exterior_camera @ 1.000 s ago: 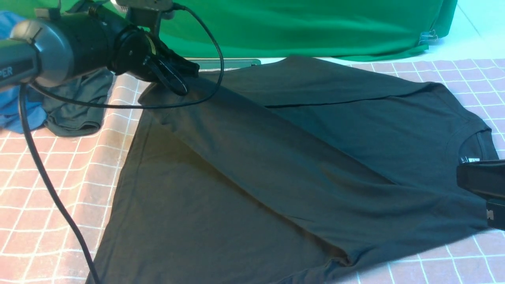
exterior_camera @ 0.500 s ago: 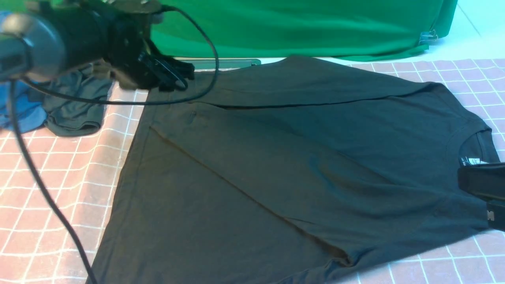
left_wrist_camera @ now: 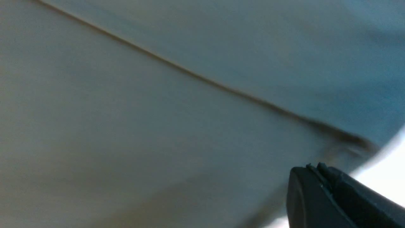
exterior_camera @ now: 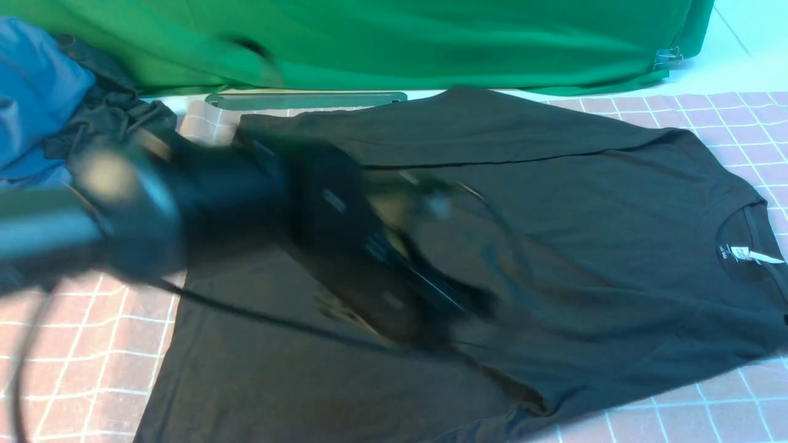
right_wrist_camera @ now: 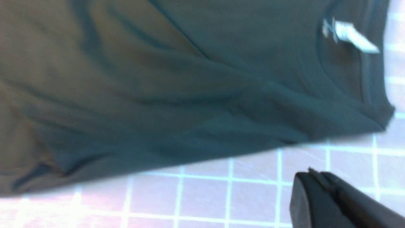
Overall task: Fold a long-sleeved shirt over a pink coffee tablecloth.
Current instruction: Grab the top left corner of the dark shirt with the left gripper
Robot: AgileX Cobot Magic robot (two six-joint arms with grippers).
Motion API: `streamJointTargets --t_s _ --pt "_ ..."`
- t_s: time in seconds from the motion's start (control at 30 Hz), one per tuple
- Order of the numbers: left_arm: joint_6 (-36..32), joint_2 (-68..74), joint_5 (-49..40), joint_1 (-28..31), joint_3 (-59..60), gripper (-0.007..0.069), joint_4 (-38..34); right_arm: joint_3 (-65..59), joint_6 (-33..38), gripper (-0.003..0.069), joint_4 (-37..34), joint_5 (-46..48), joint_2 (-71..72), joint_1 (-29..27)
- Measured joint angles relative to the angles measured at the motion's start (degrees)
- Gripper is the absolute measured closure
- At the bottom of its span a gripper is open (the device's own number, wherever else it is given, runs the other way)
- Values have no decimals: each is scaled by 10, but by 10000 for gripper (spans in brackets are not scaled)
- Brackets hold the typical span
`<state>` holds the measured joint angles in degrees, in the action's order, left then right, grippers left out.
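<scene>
Long-sleeved shirt (exterior_camera: 554,154): one, on pink coffee tablecloth (exterior_camera: 708,418); left pincer (left_wrist_camera: 318,167), right pincer (right_wrist_camera: 311,173) both closed.

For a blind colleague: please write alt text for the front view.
A black long-sleeved shirt lies flat on a pink gridded tablecloth, one sleeve folded across it. The blurred left gripper hangs over its middle; a green cloth is behind.

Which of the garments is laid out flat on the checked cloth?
The large black shirt, spread across the pink checked cloth; the blue garment and the smaller dark garment lie bunched at far left.
</scene>
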<state>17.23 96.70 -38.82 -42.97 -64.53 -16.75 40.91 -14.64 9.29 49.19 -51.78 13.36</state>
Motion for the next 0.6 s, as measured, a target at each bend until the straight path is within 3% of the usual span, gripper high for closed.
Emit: streamJointTargets --t_s 0.17,0.27,0.53,0.6 --pt "20 49 28 -71 -30 589 11 13 67 624 -45 13 -47 -50" --pt "30 89 31 -84 -67 499 12 18 94 624 -63 13 -57 -62" --pt "31 142 44 -84 -83 175 -20 21 104 624 -75 11 -57 -63" --pt "31 148 63 -84 -83 127 -21 21 109 624 -81 5 -57 -63"
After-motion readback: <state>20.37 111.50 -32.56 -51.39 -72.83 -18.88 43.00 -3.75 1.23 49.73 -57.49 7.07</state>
